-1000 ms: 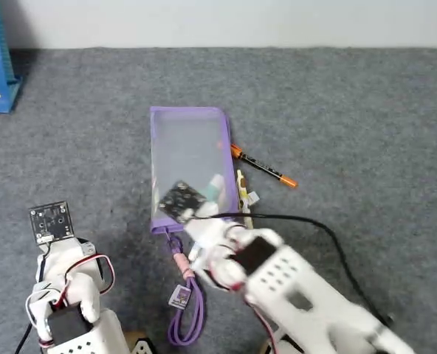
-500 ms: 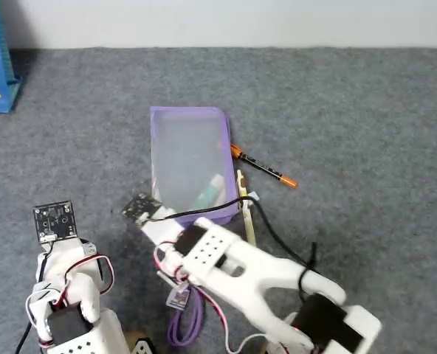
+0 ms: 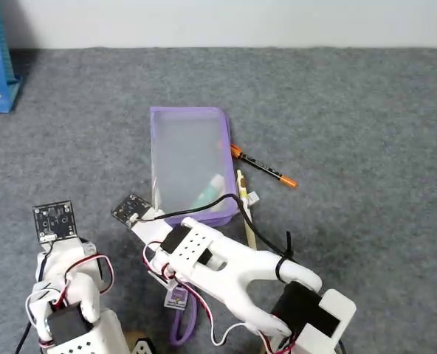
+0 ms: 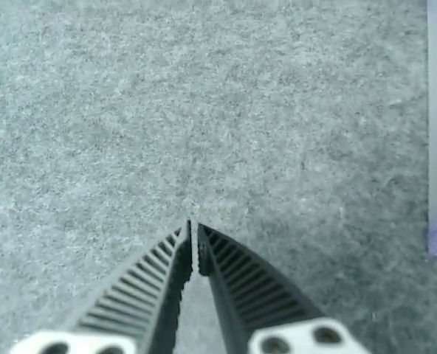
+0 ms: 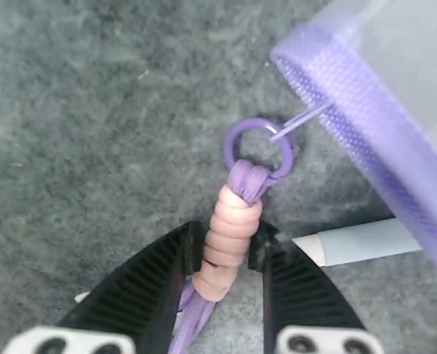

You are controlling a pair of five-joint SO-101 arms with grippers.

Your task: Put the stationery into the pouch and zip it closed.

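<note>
right gripper [image 5: 226,254] pinches the pink bead [image 5: 232,228] by the pouch [image 5: 366,147]. left gripper [image 4: 193,247] sits closed over carpet [image 4: 93,110].

A see-through purple pouch [image 3: 189,158] lies flat on the grey tabletop [image 3: 366,110], with a teal-and-white pen [image 3: 208,193] inside near its 6 o'clock end. An orange-and-black pen [image 3: 263,167] lies slantwise just off its 3 o'clock edge, and a cream pen [image 3: 246,221] lies at 5 o'clock. The purple zip strap [image 5: 242,181], with a pink bead [image 5: 227,247], trails from 6 o'clock, pinched in the right tool [image 5: 229,230].
</note>
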